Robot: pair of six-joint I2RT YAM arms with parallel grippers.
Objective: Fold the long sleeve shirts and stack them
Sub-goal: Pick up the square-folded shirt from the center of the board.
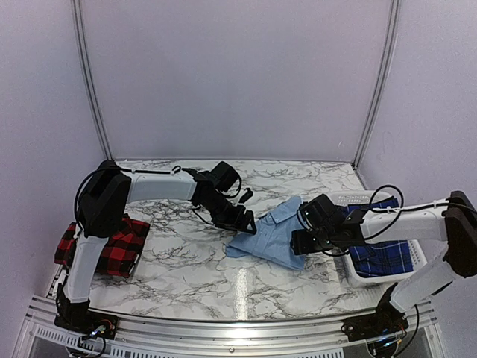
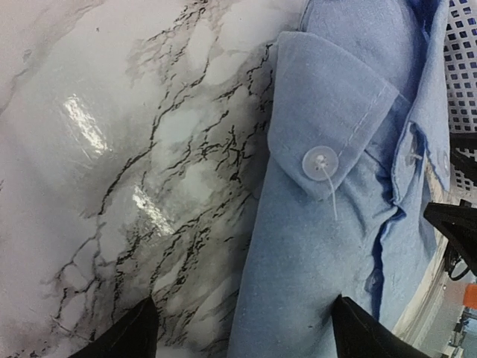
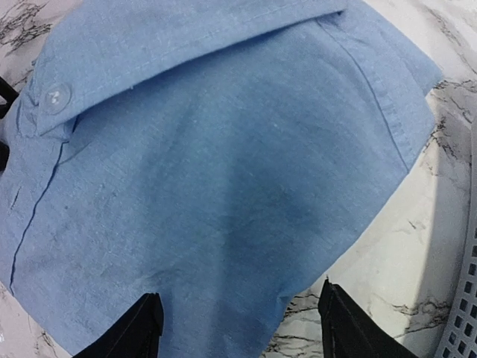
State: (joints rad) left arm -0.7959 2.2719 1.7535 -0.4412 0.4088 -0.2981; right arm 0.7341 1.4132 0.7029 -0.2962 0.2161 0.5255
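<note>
Lying bunched near the middle of the marble worktop (image 1: 186, 276), the light blue shirt (image 1: 272, 235) sits between the two arms. The left gripper (image 1: 242, 222) hangs at the shirt's left edge with its fingers spread wide. In its wrist view the cloth's edge runs between them, with bare marble on one side and blue fabric with a white button (image 2: 320, 162) on the other. The right gripper (image 1: 298, 242) is at the shirt's near right edge, also spread wide and holding nothing, with the blue cloth filling the space beneath it. The red-and-black check shirt (image 1: 118, 246) lies at the worktop's left edge beside the left arm. The dark blue plaid shirt (image 1: 381, 259) rests in a white basket (image 1: 356, 277) on the right.
</note>
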